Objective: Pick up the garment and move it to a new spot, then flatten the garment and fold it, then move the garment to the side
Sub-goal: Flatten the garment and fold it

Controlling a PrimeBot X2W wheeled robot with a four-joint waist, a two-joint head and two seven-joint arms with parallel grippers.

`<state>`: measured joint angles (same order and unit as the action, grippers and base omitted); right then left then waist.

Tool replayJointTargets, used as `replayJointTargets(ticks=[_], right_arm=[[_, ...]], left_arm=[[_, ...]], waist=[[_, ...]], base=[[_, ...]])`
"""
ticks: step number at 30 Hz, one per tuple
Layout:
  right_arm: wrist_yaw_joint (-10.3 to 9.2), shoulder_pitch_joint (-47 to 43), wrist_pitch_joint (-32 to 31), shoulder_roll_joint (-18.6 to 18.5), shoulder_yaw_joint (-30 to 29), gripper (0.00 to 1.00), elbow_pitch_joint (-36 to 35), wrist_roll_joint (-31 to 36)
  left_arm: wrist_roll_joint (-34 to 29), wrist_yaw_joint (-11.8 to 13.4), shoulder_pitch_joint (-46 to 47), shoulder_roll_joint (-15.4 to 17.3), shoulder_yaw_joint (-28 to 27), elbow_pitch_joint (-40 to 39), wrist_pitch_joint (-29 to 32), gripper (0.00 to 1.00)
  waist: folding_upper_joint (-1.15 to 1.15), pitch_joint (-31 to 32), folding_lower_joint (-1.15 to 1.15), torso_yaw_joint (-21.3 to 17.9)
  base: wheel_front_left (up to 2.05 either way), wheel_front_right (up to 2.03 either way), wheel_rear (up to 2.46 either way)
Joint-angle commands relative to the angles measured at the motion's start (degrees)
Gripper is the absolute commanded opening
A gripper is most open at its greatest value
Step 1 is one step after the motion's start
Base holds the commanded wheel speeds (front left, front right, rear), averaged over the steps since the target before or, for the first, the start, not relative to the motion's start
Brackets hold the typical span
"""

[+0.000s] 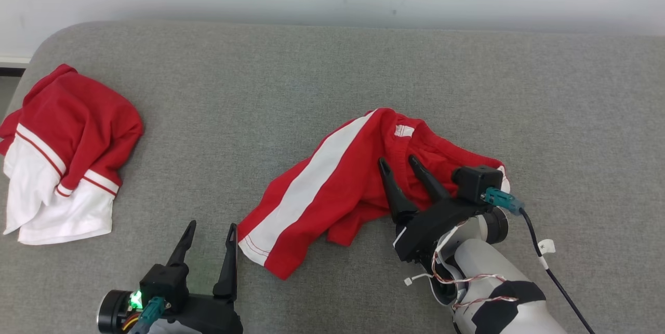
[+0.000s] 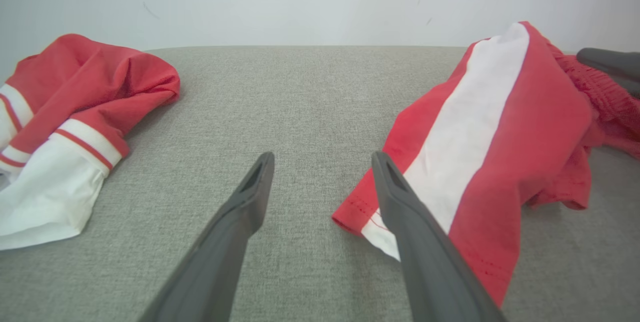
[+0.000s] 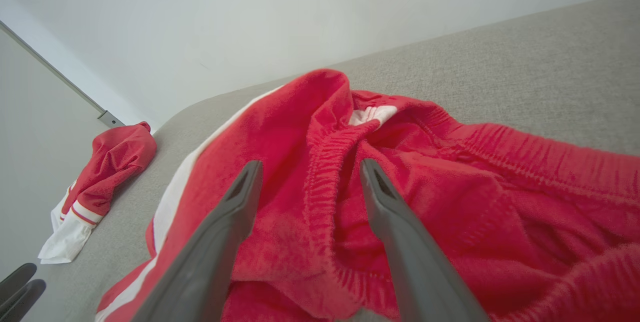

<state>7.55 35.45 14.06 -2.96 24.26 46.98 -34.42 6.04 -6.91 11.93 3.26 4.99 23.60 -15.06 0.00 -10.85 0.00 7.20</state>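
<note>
The shorts (image 1: 332, 188) lie crumpled on the bench, right of middle. The right gripper (image 1: 399, 160) hangs over the waistband with its fingers apart. The left gripper (image 1: 212, 225), also apart, sits just beside the hem. The risk is pinching only one bunched layer — the shorts would lift twisted, or slip free. The tag (image 1: 404, 130) inside the waistband is too small to read.

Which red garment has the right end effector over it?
The red shorts with the broad white stripe; the red-and-white garment lies far left.
</note>
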Motion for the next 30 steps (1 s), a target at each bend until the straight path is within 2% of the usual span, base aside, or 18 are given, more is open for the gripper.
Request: replayJointTargets(ticks=[1, 3, 5, 7, 8, 9, 10, 11, 20, 25, 30], right_arm=[[-0.11, 1.05, -0.29, 0.1, 0.2, 1.0, 1.07, -1.13], [-0.11, 2.1, -0.36, 0.09, 0.63, 0.98, 3.04, -2.7], [-0.11, 2.86, -0.22, 0.1, 1.51, 0.85, 4.04, -4.76], [-0.11, 3.7, 0.06, 0.07, 2.61, 0.63, 5.01, -5.8], [-0.11, 3.94, 0.09, 0.06, 3.05, 0.4, 5.45, -6.35], [-0.11, 4.36, 0.26, 0.05, 3.53, 0.27, 5.59, -6.49], [-0.11, 4.79, 0.55, 0.07, 3.78, 0.04, 5.84, -6.74], [-0.11, 4.96, 0.68, 0.11, 4.02, 0.0, 6.07, -7.1], [-0.11, 2.95, 1.12, -0.47, 4.97, 0.0, 4.31, -9.03], [-0.11, -1.02, 1.1, -5.34, 5.79, 0.0, -1.91, -11.41], [-0.11, -5.79, -1.89, -10.77, 6.81, 0.0, -9.8, -13.87]], left_arm=[[-0.46, -0.11, -0.43, -0.16, 0.09, 0.01, -0.17, 1.0], [-0.28, -0.14, -0.29, -0.24, 0.4, 0.19, -0.17, 1.0], [-0.03, -0.24, -0.19, -0.32, 0.69, 0.19, -0.18, 1.0], [0.27, -0.3, -0.38, -0.36, 0.8, 0.02, -0.17, 1.0], [0.38, -0.33, -0.48, -0.37, 0.79, -0.02, -0.17, 1.0], [0.46, -0.34, -0.53, -0.37, 0.79, -0.03, -0.17, 1.0], [0.53, -0.37, -0.58, -0.39, 0.78, -0.04, -0.18, 1.0], [0.61, -0.39, -0.7, -0.38, 0.73, -0.02, -0.18, 1.0], [2.08, -0.51, -2.39, -0.4, 0.89, -0.23, -0.17, 1.0], [3.05, -0.58, -3.76, -0.39, 1.87, -0.51, -0.17, 1.0], [3.7, -0.46, -5.08, -0.37, 3.03, -0.6, -0.17, 1.0]], waist=[[0.0, -0.01, 0.0, 0.27], [0.0, -0.07, 0.0, 0.62], [0.0, -0.14, 0.0, 0.9], [0.0, -0.27, 0.0, 0.99], [0.0, -0.36, 0.0, 1.01], [0.0, -0.46, 0.0, 1.03], [0.0, -0.52, 0.0, 1.02], [0.0, -0.55, 0.0, 0.96], [0.0, 1.12, 0.0, -1.64], [0.0, 3.01, 0.0, -4.42], [0.0, 4.33, 0.0, -7.64]], base=[[0.0, 0.0, 0.0], [0.0, 0.0, 0.0], [0.0, 0.0, 0.0], [0.0, 0.0, 0.0], [0.0, 0.0, 0.0], [0.0, 0.0, 0.0], [0.0, 0.0, 0.0], [0.0, 0.0, 0.0], [0.0, 0.0, 0.0], [0.0, 0.0, 0.0], [0.0, 0.0, 0.0]])
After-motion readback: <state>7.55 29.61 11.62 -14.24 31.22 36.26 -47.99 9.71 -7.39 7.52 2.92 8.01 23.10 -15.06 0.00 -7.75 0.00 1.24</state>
